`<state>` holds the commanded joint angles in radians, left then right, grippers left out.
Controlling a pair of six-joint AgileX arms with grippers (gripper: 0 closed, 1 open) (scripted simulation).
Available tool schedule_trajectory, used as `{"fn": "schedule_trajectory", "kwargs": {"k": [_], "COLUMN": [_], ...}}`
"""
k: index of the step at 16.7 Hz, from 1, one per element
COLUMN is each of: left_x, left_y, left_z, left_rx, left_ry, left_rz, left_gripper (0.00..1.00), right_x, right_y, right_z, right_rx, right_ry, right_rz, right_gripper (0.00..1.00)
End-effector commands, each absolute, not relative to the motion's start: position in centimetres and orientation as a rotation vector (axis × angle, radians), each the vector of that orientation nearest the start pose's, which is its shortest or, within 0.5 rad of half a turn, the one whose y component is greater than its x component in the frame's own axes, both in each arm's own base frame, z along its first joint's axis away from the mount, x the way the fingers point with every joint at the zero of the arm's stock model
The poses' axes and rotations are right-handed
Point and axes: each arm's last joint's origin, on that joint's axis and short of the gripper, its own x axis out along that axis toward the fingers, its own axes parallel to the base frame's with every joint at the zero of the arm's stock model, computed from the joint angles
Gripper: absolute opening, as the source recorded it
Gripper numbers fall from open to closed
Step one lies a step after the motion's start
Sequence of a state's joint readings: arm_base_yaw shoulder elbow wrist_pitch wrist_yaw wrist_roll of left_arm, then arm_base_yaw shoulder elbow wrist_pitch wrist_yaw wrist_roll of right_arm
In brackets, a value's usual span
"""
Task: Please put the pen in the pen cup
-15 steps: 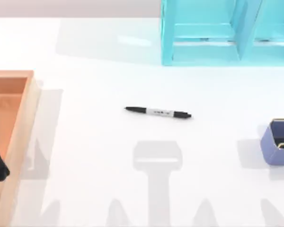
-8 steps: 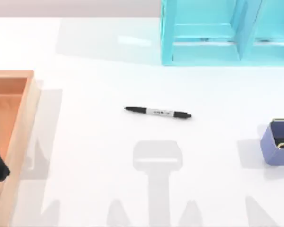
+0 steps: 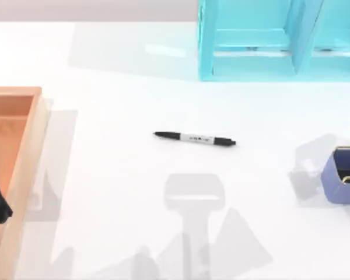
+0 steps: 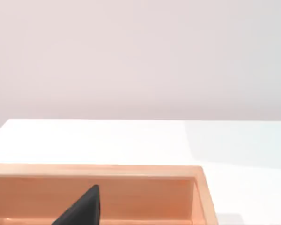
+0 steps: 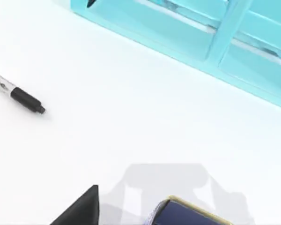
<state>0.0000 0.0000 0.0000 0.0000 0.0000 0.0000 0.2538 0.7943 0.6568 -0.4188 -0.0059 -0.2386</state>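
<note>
You find the pen [image 3: 195, 139] flat on the table, well apart from the pen cup [image 3: 342, 175]. I cannot tell the right gripper's grasp; approach the barrel's printed middle squarely.

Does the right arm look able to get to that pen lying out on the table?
Probably yes. The pen lies flat in the open middle of the white table, with nothing beside it; the pen cup sits well off toward the right edge.
</note>
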Motion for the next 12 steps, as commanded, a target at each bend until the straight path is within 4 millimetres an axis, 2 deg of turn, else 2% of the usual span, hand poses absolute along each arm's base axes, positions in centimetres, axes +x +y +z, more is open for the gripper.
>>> {"fn": "schedule_trajectory", "kwargs": {"k": [3,6,9,12], "left_x": [10.6,10.6,10.6,10.6], "left_y": [-0.1,-0.1,-0.1,-0.1], "left_z": [16.0,16.0,16.0,16.0], "left_rx": [0.000,0.000,0.000,0.000], "left_ry": [0.000,0.000,0.000,0.000], "left_rz": [0.000,0.000,0.000,0.000], "left_gripper": [1.00,1.00,1.00,1.00], "right_x": [21.7,26.9,31.5,34.9], "right_y": [7.7,12.0,17.0,21.9], "right_z": [28.3,28.7,27.4,24.8], "right_rx": [-0.451,-0.614,-0.778,-0.930], "right_ry": [0.693,0.846,0.970,1.060], "right_rz": [0.434,0.556,0.676,0.781], "right_gripper": [1.00,1.00,1.00,1.00]}}
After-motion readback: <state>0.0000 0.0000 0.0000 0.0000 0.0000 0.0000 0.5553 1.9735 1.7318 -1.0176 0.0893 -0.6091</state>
